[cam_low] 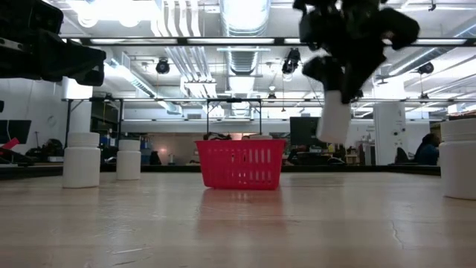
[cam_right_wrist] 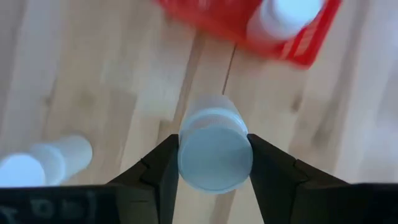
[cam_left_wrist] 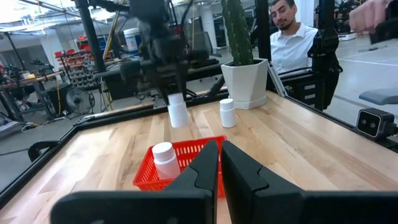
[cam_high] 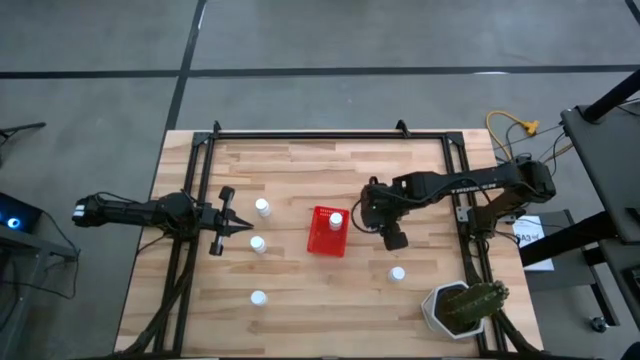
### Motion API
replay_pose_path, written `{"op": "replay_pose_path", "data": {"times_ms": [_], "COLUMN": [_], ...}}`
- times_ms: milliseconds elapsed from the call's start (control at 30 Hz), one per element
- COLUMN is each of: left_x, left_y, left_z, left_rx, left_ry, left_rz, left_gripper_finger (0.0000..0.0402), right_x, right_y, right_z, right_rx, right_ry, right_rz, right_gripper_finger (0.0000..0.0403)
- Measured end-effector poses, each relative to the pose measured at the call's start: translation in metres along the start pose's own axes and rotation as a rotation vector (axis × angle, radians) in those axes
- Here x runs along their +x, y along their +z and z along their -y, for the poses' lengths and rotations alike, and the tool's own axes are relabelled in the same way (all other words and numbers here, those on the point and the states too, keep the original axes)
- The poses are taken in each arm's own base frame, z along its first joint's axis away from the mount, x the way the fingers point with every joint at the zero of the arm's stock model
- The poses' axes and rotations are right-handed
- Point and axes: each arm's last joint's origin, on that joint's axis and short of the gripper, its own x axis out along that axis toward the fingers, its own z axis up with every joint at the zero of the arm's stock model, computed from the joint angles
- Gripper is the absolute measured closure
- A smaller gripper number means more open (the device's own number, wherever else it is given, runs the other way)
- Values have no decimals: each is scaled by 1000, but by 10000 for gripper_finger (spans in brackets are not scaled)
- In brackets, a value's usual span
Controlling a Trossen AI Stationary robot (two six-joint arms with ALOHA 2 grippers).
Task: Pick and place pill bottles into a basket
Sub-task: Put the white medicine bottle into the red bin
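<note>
The red basket (cam_high: 322, 240) stands mid-table with one white pill bottle (cam_high: 336, 220) upright inside it. My right gripper (cam_high: 388, 228) hovers just right of the basket, shut on another pill bottle (cam_low: 335, 119) that hangs above the table. Several more pill bottles stand upright on their bases: two (cam_high: 262, 207) (cam_high: 258, 243) left of the basket, one (cam_high: 259, 297) toward the near edge, and one (cam_high: 397, 273) at the near right. My left gripper (cam_high: 238, 228) waits shut at the table's left, pointing level toward the basket. My right gripper pinches the pill bottle between its two fingers, one on each side of the bottle's upper part (cam_right_wrist: 214, 134) near the cap. The fingers (cam_right_wrist: 163, 171) come from above, slanting steeply down. The bottle hangs below them, slightly tilted, lifted clear of the table.
A white pot with a green cactus (cam_high: 462, 308) stands at the near right corner. A black frame (cam_high: 300, 135) borders the table's far and side edges. A seated person (cam_left_wrist: 292, 37) shows beyond the table's right side. Bare wood lies between the basket and the near edge.
</note>
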Motion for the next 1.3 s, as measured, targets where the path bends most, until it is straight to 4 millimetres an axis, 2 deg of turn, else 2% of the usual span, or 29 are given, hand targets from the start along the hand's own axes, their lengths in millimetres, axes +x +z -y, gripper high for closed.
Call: {"op": "replay_pose_path", "data": {"times_ms": [233,400,667,933,1133,1300], "left_x": [0,0,0,0,0,0], "left_y": [0,0,0,0,0,0], "left_z": [0,0,0,0,0,0], "left_rx": [0,0,0,0,0,0], "left_ry": [0,1,0,0,0,-1], "left_rz": [0,0,0,-2,-3,-4], "left_gripper_finger": [400,400,400,400,400,400], "right_x": [-30,-33,-38,-25,-19,-15], "right_y": [22,41,89,116,135,140], "right_z": [15,31,47,60,67,71], "right_rx": [30,137,210,283,278,280], "right_ry": [-33,-31,-25,-1,-1,-1], "right_rz": [95,37,65,-84,-84,-95], "right_gripper_finger": [255,255,255,255,255,255]}}
